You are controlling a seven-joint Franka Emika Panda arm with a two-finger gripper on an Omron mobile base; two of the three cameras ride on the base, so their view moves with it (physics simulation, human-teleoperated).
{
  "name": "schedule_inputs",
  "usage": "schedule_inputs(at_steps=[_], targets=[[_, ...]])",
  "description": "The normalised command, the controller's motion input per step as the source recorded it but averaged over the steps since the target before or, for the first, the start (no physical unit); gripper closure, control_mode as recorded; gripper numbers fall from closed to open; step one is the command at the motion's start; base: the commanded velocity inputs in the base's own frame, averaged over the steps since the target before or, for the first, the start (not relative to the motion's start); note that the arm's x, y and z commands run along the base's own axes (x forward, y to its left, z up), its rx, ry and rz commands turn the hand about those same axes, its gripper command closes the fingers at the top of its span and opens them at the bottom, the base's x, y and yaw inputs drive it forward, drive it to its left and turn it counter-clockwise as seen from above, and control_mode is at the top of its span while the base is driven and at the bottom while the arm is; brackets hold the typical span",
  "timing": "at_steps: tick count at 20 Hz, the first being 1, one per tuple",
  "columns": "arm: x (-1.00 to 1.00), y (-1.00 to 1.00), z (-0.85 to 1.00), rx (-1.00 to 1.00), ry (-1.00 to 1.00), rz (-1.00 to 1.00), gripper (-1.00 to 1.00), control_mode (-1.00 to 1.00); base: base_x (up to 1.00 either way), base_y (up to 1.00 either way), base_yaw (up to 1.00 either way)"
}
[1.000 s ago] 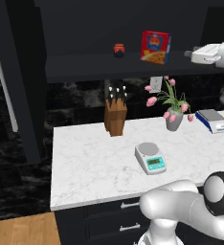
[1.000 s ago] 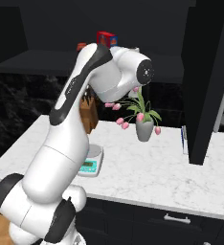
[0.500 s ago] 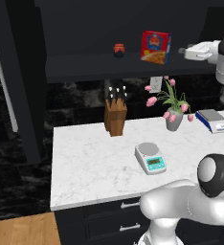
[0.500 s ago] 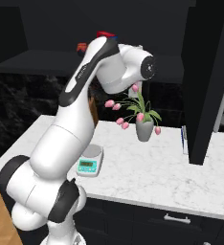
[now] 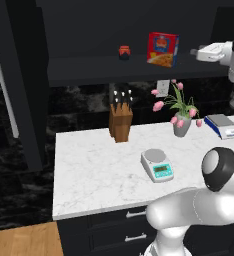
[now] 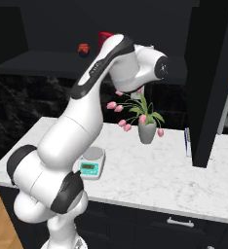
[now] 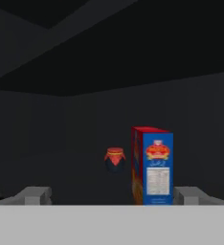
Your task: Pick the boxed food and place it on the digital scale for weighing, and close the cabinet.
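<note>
The boxed food is a red box standing upright on the shelf inside the open black cabinet. In the hand view the boxed food shows its blue side panel, right of centre. My gripper hovers at shelf height just right of the box, apart from it. My gripper is open, its fingertips wide apart with nothing between them. The digital scale sits on the white counter below; the digital scale lies beside my arm. A cabinet door hangs open.
A small red jar stands on the shelf left of the box. On the counter are a knife block, a vase of pink flowers and a blue-edged scale. The other open door stands at the left.
My hand has risen a little and edged left toward the box. The arm's lower joints have swung upward. The jaws stay open.
</note>
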Motion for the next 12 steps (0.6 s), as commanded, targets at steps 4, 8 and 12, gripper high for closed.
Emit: schedule_inputs(at_steps=[4,8,12], targets=[[0.09,-0.10,0.00,0.00,0.00,0.00,-1.00,-1.00,0.00,0.00,0.00],[0.12,-0.01,0.00,0.00,0.00,0.00,-1.00,-1.00,0.00,0.00,0.00],[0.12,0.00,0.00,0.00,0.00,0.00,-1.00,-1.00,0.00,0.00,0.00]])
